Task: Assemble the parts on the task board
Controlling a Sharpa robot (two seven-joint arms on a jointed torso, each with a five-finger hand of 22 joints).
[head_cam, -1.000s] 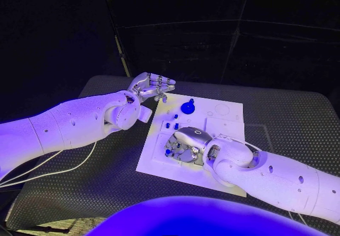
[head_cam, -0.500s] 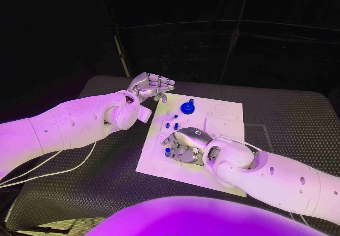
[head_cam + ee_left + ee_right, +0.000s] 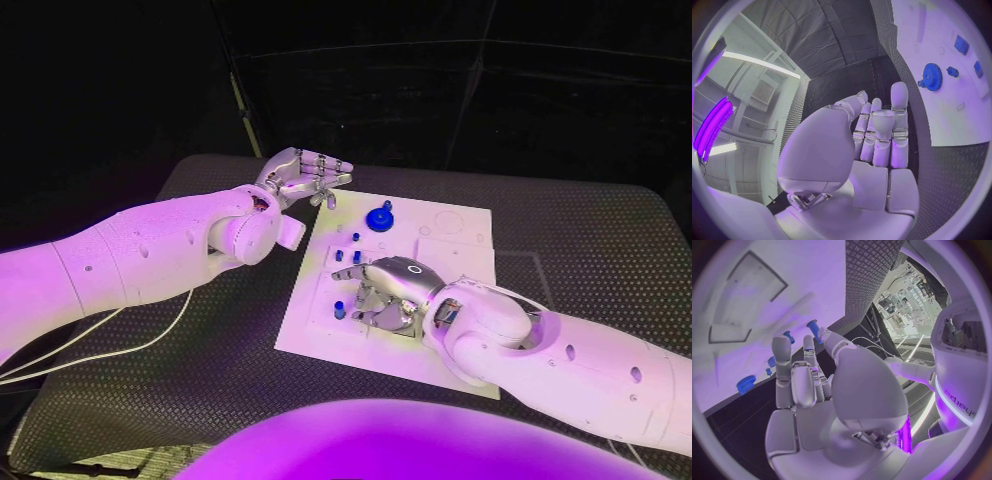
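A: Start at the fingers. What is the right hand [image 3: 387, 292] doing?

B: It hovers palm down above the task board [image 3: 454, 252], over the near-left part of the plate. Its fingers [image 3: 351, 274] are spread and reach toward the board's left edge. In the right wrist view the fingers [image 3: 782, 365] are partly bent, with nothing between them, so it holds nothing that I can see.

A: And the left hand [image 3: 303, 176]?

B: It hovers off the far-left corner of the board, above the black table [image 3: 577, 225]. Its fingers [image 3: 329, 170] are only slightly bent. The left wrist view shows the fingers [image 3: 879, 132] side by side and the thumb stretched out beside them, with no part in the grip.

A: Where are the parts?

B: A blue gear [image 3: 381, 217] stands on the far-left area of the board, just beside the left hand's fingertips but apart from them; in the left wrist view the same gear [image 3: 932, 76] sits on the white plate with small blue pieces [image 3: 961, 44] near it. A few small blue pegs [image 3: 355, 255] stand in a cluster between the gear and the right hand, and one more blue piece [image 3: 340, 311] shows at the board's left side, just beside the right hand's fingers. Whether a finger touches it I cannot tell.

A: Anything else?

B: White cables [image 3: 108, 345] trail over the table under the left arm.
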